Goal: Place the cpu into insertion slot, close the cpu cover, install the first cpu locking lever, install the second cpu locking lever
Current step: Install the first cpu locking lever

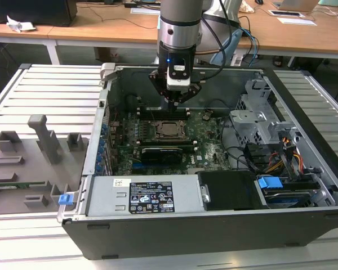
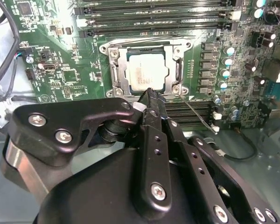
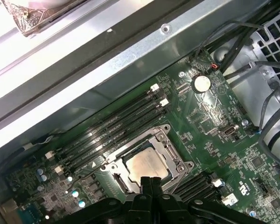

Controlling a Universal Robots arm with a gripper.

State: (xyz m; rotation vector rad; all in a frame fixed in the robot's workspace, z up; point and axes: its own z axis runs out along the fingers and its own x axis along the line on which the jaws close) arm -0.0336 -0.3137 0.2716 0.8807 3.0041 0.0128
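Note:
The cpu [image 2: 147,70] [image 3: 147,166] lies flat in the insertion slot [image 1: 169,130] on the green motherboard, silver face up. The cpu cover [image 2: 179,71] [image 3: 168,145] is a grey metal frame lying down around the chip. A thin wire locking lever [image 2: 198,115] [image 3: 91,173] sticks out from one corner of the socket, over the memory slots. My gripper [image 1: 177,100] [image 2: 150,94] [image 3: 151,181] hangs just above the socket's edge with its black fingers pressed together and nothing between them.
The board sits deep in an open computer case [image 1: 104,140] with metal walls all round. Long black memory slots [image 3: 116,123] flank the socket. A black card [image 1: 160,153] stands just in front of the socket in the exterior view; a drive cage [image 1: 256,121] and loose cables [image 1: 281,154] lie on the right.

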